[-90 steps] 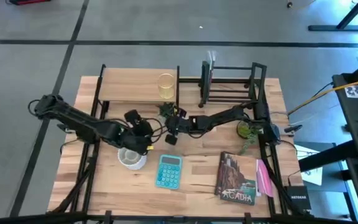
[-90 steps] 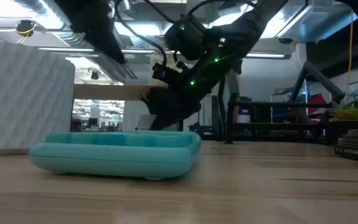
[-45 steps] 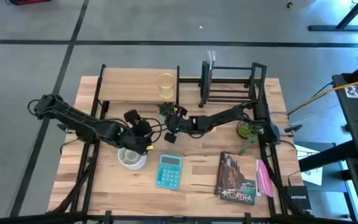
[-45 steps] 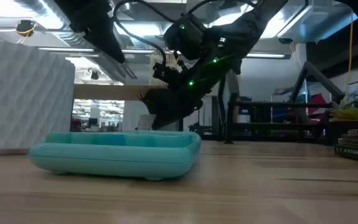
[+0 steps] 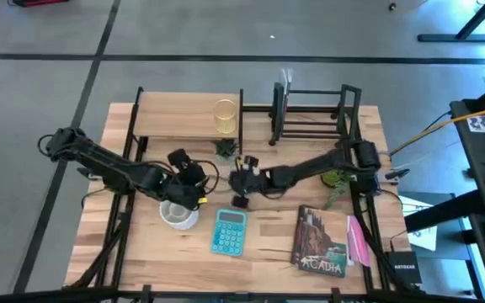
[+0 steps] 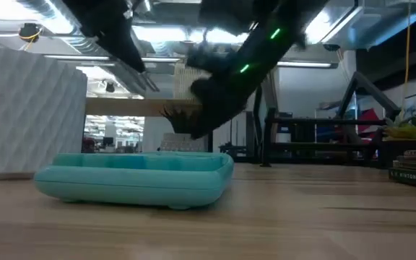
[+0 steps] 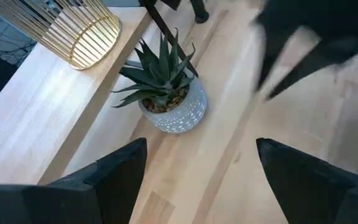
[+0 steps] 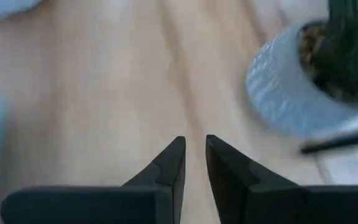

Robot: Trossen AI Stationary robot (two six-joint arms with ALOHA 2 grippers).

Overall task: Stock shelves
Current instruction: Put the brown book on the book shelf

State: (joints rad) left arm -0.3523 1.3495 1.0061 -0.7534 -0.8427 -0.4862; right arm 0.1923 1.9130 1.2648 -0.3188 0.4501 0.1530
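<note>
The shelves stand at the table's far side: a light-wood board on black legs (image 5: 183, 118) with a gold wire cup (image 5: 225, 116) on it, and a black bar rack (image 5: 310, 114). A small spiky plant in a white pot (image 5: 225, 149) (image 7: 169, 102) (image 8: 288, 87) stands on the tabletop beside the wood shelf's leg. My right gripper (image 5: 241, 183) (image 8: 193, 155) hovers near-side of the plant, fingers almost together with nothing between them. My left gripper (image 5: 190, 181) (image 7: 201, 180) stands open left of it, above a white bowl (image 5: 179, 214).
A teal calculator (image 5: 229, 231) (image 6: 136, 177) lies near the front middle. To its right are a book (image 5: 320, 241) and a pink object (image 5: 357, 241). A second plant in a green pot (image 5: 335, 176) stands by the right arm's base.
My right gripper has drawn back from the spiky plant toward the table's near edge. The plant stays upright where it was, beside the wood shelf's leg.
</note>
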